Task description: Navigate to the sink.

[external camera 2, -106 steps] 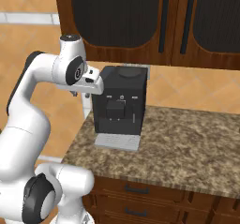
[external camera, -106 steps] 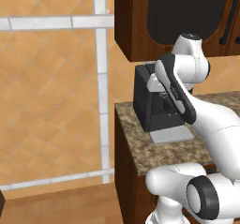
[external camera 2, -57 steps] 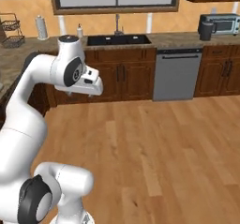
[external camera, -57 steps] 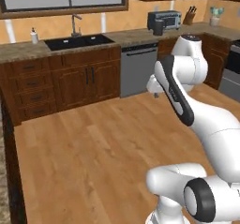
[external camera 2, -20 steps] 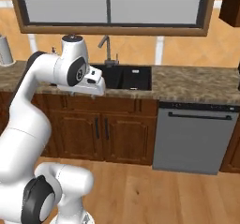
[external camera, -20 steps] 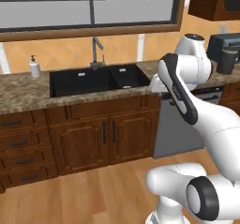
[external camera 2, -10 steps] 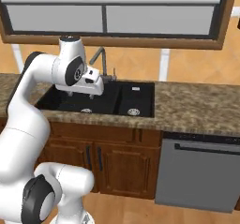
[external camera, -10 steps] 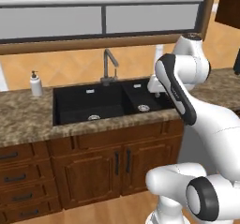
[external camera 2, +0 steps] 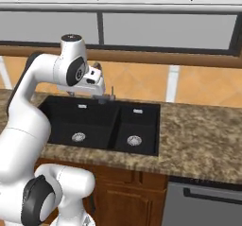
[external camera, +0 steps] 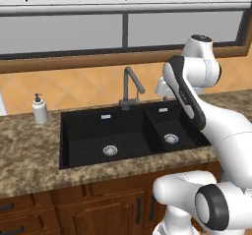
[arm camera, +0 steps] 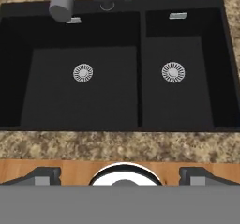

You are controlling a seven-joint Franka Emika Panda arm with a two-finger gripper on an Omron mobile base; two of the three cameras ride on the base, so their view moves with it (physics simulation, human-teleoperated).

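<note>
Hand view centres the sink (arm camera: 119, 63), faucet (arm camera: 63, 3) upper left; claw (arm camera: 119, 175) spread, gripping nothing. Driving closer risks bumping the cabinet (external camera: 98, 212) below.

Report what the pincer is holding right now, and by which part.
Nothing is held. In the hand view the pincer shows two fingertips set wide apart with no object between them, looking down on the sink.

We are observing a speckled granite counter (external camera: 29, 160) sitting on dark wood cabinets (external camera: 98, 214). The black double-basin sink (external camera: 106, 131) is sitting recessed in it, and a white soap dispenser (external camera: 40, 109) is standing upright left of the sink.
</note>
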